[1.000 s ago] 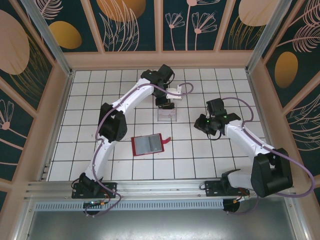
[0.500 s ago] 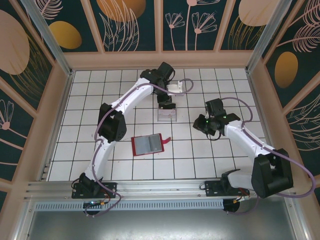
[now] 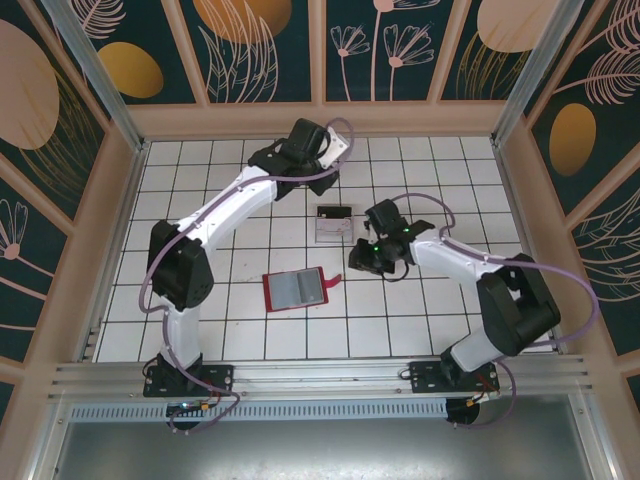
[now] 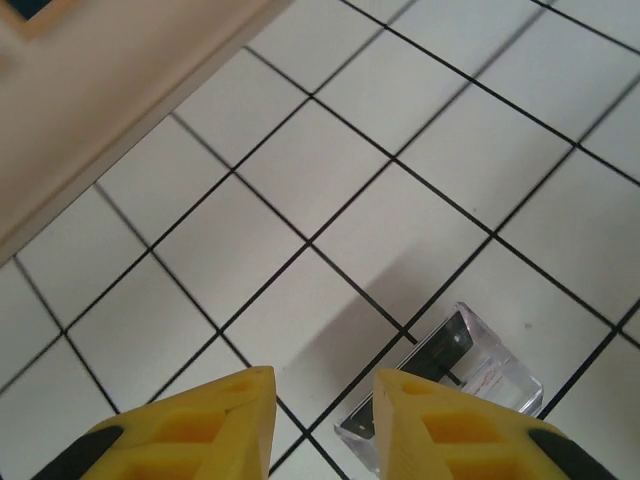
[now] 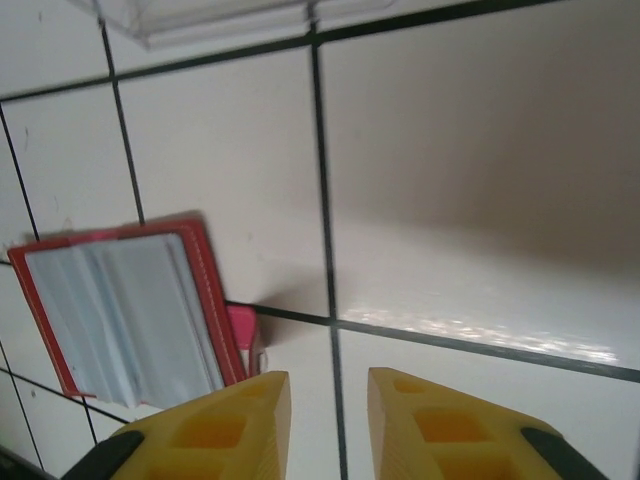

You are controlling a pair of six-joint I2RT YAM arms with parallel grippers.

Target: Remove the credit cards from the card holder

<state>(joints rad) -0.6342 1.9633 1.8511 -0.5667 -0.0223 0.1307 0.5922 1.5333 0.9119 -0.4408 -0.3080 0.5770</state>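
Right wrist view: right gripper [image 5: 330, 390] narrowly parted, nothing between the jaws. Card holder [image 5: 130, 310] lies open, grey face up, at lower left of the frame beside the fingertips, with its red tab [image 5: 243, 335] on the side nearest them. Top view: the holder's long axis runs left-right, slightly tilted; the right arm is nearer. Left gripper [image 4: 323, 390] is narrowly parted and empty, with the clear stand [image 4: 495, 385] at lower right. Count: one holder, one stand, one dark card [image 4: 447, 345] apparently in the stand. Cards inside the holder can't be counted.
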